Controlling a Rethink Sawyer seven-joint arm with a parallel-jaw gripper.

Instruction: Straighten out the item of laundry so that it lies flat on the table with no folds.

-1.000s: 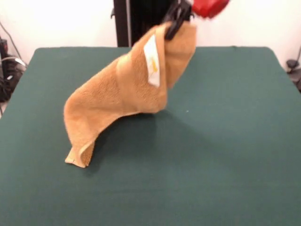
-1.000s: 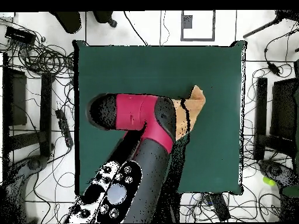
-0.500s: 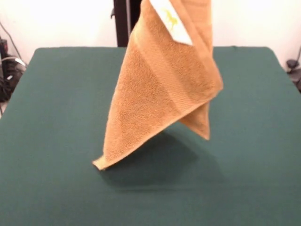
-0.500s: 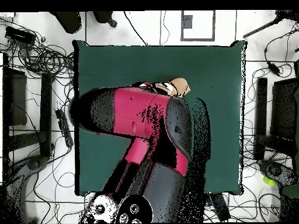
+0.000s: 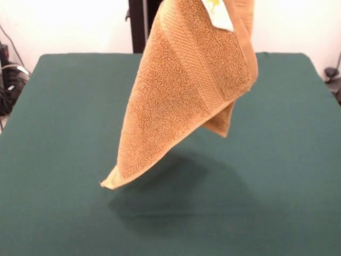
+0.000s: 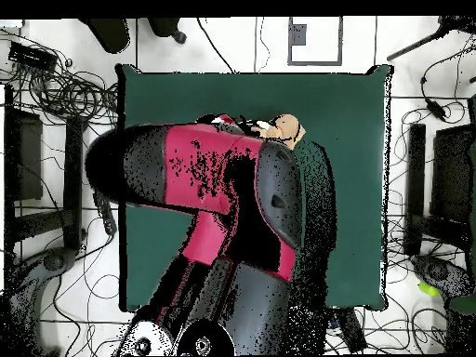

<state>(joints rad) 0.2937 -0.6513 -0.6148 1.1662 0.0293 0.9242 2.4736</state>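
The item of laundry [image 5: 186,90], an orange-tan terry towel, hangs in the air over the middle of the green table [image 5: 287,160]. Its top runs out past the front view's upper edge, where its white tag [image 5: 218,12] shows. It is folded along a diagonal, and one woven band crosses it. The lowest corner [image 5: 106,184] hangs just above the tabletop, over a shadow. In the overhead view only a small bunch of the towel [image 6: 286,128] pokes out beside the red and black arm [image 6: 214,186]. The gripper [image 6: 263,126] is there, shut on the towel's top and mostly hidden by the arm.
Cables and black equipment [image 6: 56,102] lie on the floor around the table. A black post [image 5: 137,26] stands behind the table's far edge. The table's green top reaches well beyond the towel on every side.
The arm has risen and carried the towel up. A second ago the towel's lower end rested on the table at the front view's left. Now it hangs free, nearer the middle.
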